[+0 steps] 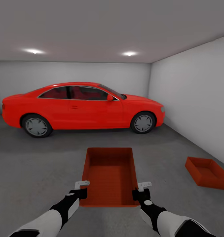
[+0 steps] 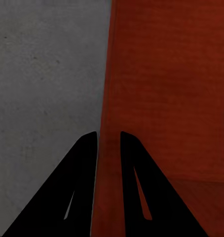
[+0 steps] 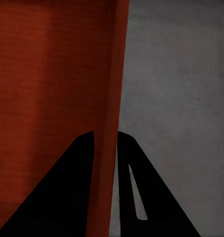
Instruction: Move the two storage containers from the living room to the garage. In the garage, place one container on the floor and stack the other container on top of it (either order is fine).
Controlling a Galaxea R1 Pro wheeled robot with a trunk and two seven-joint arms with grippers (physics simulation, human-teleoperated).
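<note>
With the left end effector (image 1: 81, 189) and right end effector (image 1: 141, 190) each clamped on a side wall of the carried container (image 1: 109, 176), keep it level and align it squarely over the container on the floor (image 1: 207, 172) before lowering.

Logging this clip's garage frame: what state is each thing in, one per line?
Held storage container: empty, upright, gripped on both side walls near its close end.
Second storage container: empty, upright on the concrete floor near the right wall.
Left hand: shut on the held container's left wall.
Right hand: shut on its right wall.
Red car: parked, doors closed.
</note>
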